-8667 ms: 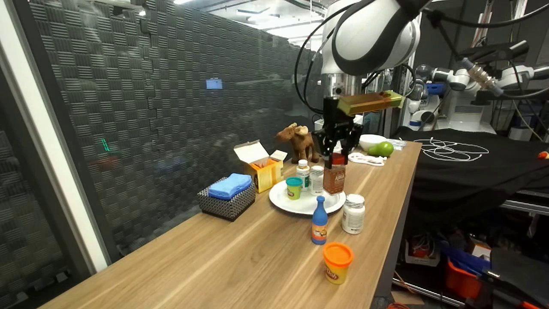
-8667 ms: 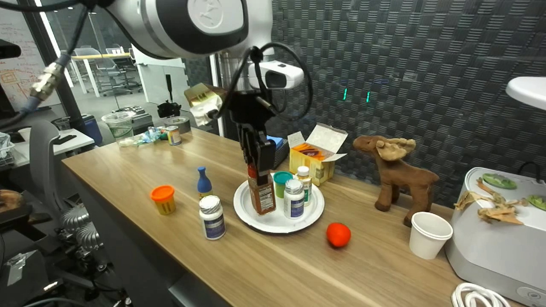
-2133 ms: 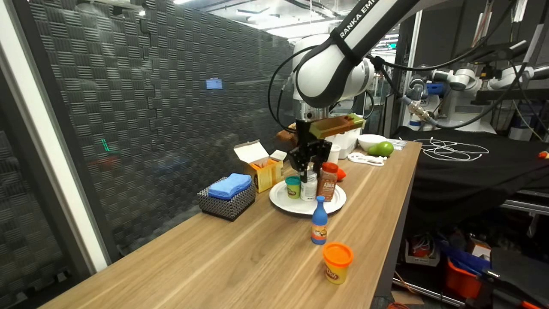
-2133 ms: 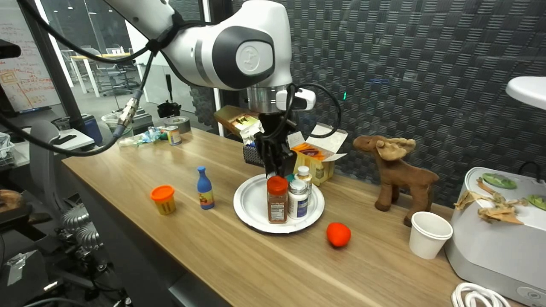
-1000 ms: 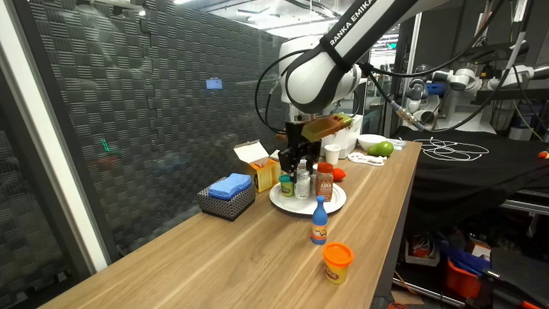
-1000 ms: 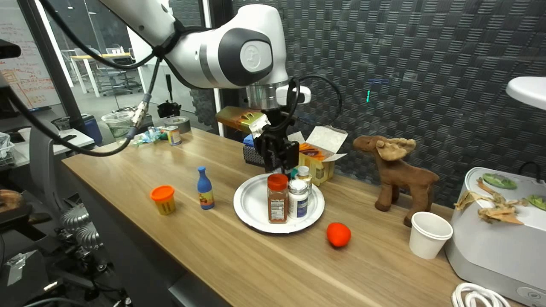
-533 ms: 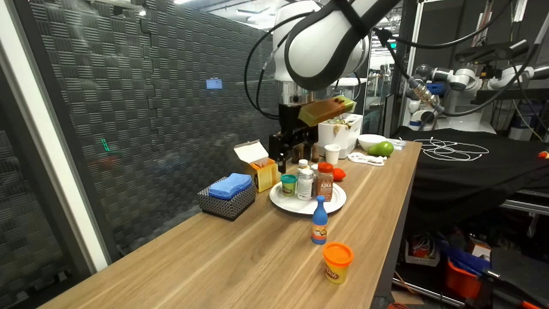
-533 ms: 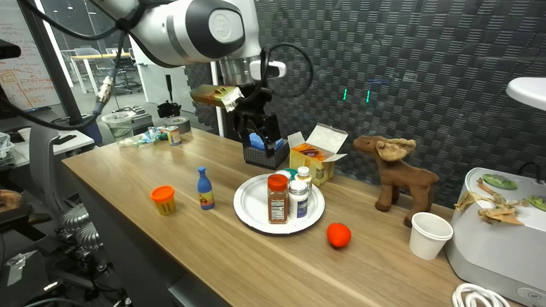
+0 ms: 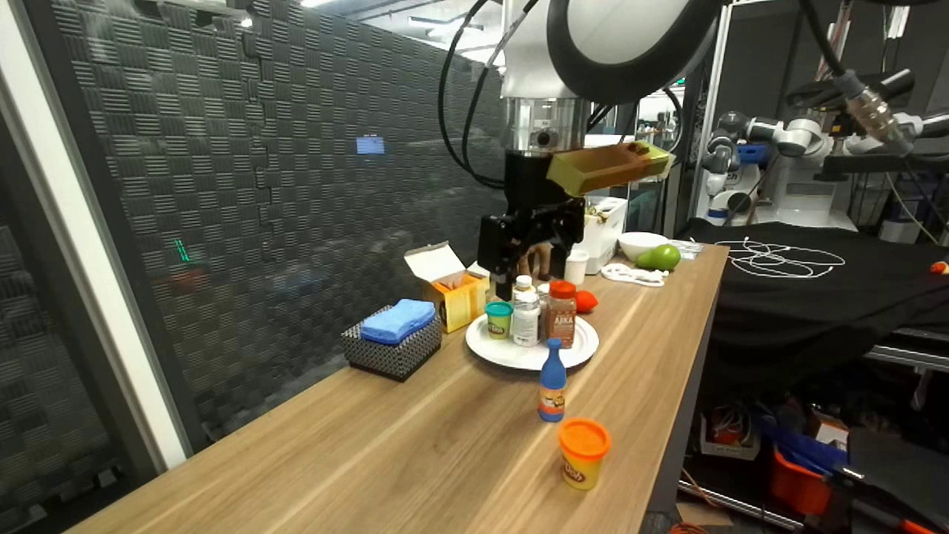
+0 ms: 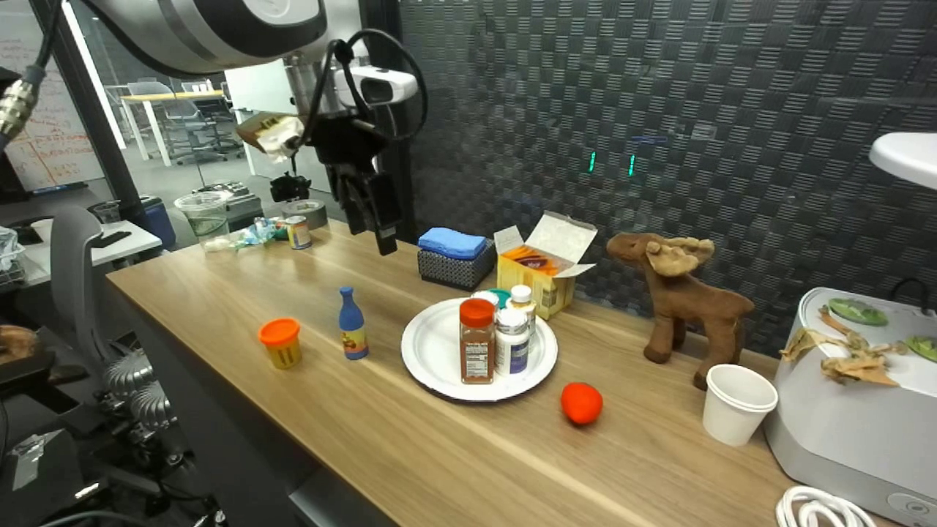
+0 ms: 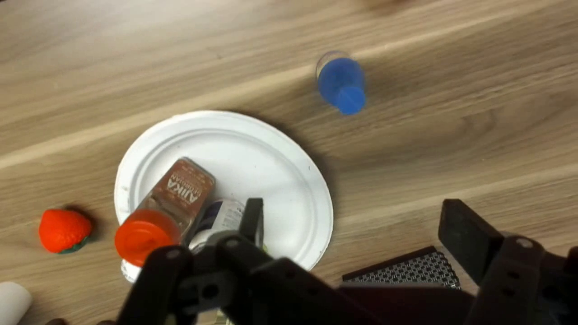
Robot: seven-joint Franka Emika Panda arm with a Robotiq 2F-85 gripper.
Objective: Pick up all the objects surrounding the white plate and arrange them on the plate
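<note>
On the white plate (image 10: 432, 359) stand a red-capped spice jar (image 10: 477, 351), a teal-lidded tub (image 9: 498, 321) and white bottles, one nearest in an exterior view (image 9: 526, 326) and one with a purple label (image 10: 512, 351). Around the plate on the table are a blue bottle (image 11: 342, 83), an orange-lidded tub (image 9: 583, 452) and a red strawberry (image 11: 64, 230). My gripper (image 11: 352, 208) hangs in the air, its fingers wide apart and nothing between them. In the wrist view one finger overlaps the plate and the other is over bare wood; the orange-lidded tub lies outside this view.
Behind the plate sit a mesh box with a blue cloth (image 10: 454, 245) and an open yellow carton (image 10: 538, 285). A brown plush moose (image 10: 677, 293), paper cups (image 10: 738, 404) and a white appliance (image 10: 856, 395) line the back. The table's long front edge drops off.
The spice jar, earlier gripped, stands on the plate. A white bottle from beside the plate now stands there too. My gripper has opened, risen and moved off toward the blue bottle's end.
</note>
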